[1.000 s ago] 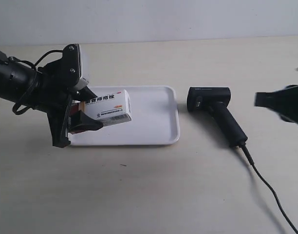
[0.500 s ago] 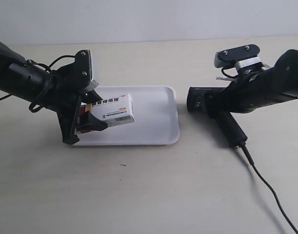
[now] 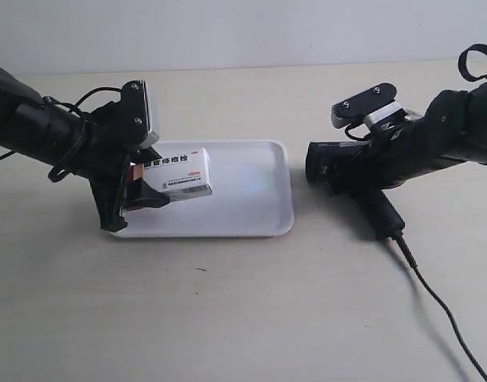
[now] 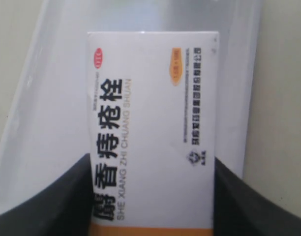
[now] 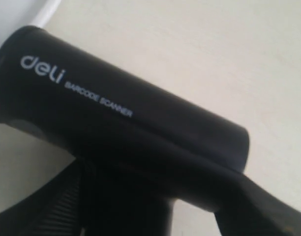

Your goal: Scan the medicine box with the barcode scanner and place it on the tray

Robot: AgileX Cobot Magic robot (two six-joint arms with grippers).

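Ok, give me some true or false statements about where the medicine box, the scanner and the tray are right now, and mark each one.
1. The medicine box is clamped in the left end effector. True.
2. The medicine box lies flat on the table beside the tray. False: it is held over the left part of the tray, as the exterior view shows it.
3. The barcode scanner is on the tray. False: it is on the table beside the tray, cable trailing off.
4. The right arm is down at the barcode scanner's head. True; whether its end effector has closed on it cannot be told.
5. The box's printed face shows in the left wrist view. True.
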